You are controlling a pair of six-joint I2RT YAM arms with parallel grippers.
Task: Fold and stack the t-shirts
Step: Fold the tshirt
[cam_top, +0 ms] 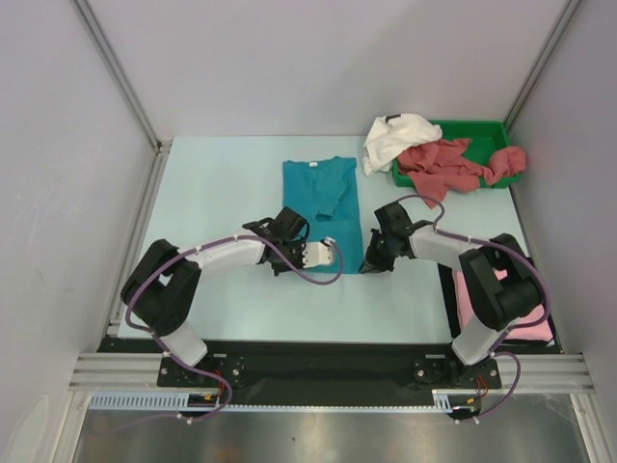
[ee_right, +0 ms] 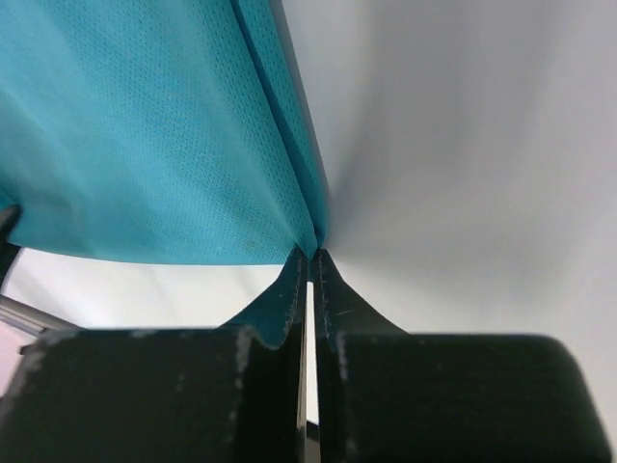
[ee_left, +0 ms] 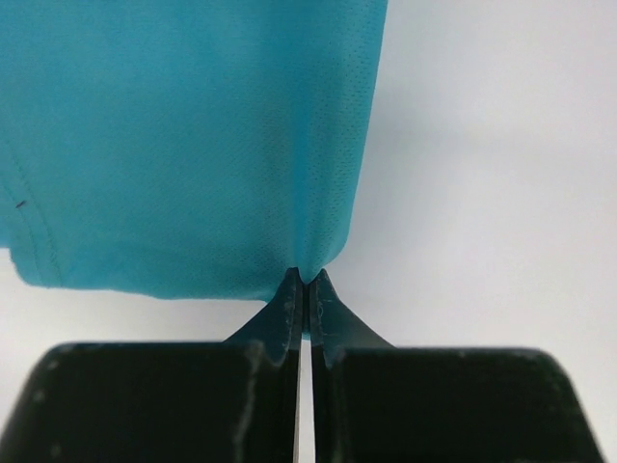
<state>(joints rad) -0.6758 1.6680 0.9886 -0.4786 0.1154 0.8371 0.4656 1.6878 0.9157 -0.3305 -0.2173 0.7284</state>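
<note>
Left gripper (ee_left: 306, 277) and right gripper (ee_right: 310, 254) clamp teal t-shirt (cam_top: 321, 188) hem | pale table (cam_top: 222, 183) | grey walls (cam_top: 318, 58)

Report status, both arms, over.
Left gripper and right gripper shut on teal shirt, near hem. Shirt flat, sleeve folded in. Nothing in the way.
</note>
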